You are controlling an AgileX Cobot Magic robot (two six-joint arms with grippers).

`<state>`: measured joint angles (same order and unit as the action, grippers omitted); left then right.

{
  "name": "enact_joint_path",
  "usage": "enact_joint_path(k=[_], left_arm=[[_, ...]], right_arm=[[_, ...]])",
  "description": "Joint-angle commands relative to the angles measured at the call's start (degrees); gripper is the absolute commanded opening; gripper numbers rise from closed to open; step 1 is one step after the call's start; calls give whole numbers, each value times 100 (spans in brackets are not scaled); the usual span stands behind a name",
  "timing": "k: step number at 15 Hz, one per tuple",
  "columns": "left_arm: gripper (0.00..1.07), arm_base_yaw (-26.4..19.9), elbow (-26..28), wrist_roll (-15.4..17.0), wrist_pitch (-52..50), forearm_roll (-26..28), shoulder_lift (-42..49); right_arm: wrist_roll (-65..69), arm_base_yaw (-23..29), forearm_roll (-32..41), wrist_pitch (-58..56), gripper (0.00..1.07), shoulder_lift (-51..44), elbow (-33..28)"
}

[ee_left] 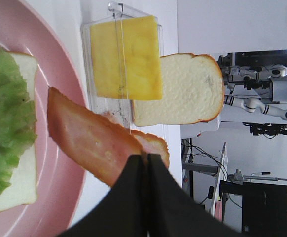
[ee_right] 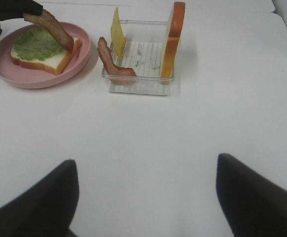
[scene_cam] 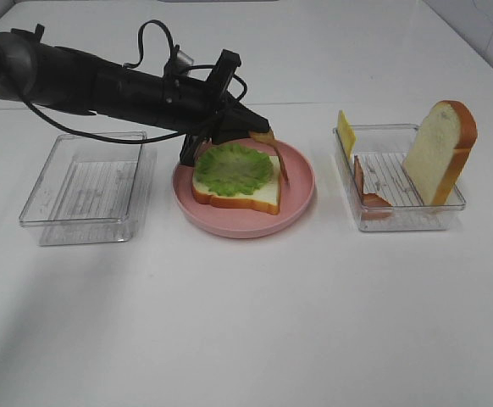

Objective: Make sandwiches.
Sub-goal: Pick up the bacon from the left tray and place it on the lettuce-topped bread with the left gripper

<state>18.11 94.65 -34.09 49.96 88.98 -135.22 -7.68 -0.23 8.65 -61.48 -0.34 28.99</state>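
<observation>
On the pink plate (scene_cam: pixel 297 182) lies a bread slice (scene_cam: pixel 259 199) topped with a green lettuce leaf (scene_cam: pixel 234 165). My left gripper (ee_left: pixel 146 159) is shut on one end of a brown-red bacon strip (ee_left: pixel 87 136). The strip hangs tilted, its low end at the bread's far right edge (ee_right: pixel 67 42). A clear tray (scene_cam: pixel 399 216) on the right holds a second bacon strip (scene_cam: pixel 369 191), an upright yellow cheese slice (scene_cam: pixel 346 131) and an upright bread slice (scene_cam: pixel 440 153). My right gripper (ee_right: pixel 146 197) is open over bare table, well short of that tray (ee_right: pixel 138 84).
An empty clear tray (scene_cam: pixel 85 186) sits left of the plate. The left arm (scene_cam: pixel 102 85) stretches from the far left across to the plate. White table surface surrounds everything, with the widest bare stretch at the front.
</observation>
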Motion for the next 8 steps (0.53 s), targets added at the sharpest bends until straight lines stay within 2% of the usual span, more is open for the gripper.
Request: enact_joint_path(k=[1,4,7,8], left_arm=[[0,-92,109,-109,155,-155,0],[0,-304,120,-109,149,-739,0],[0,-338,120,-109,143,-1100,0],[5,-338,120,-92,57,-1203,6]], right_arm=[[-40,-46,-6,40,74,-74,0],[-40,-46,17,40,74,-74,0],[-40,-46,17,40,74,-74,0],[-40,-46,17,40,74,-74,0]])
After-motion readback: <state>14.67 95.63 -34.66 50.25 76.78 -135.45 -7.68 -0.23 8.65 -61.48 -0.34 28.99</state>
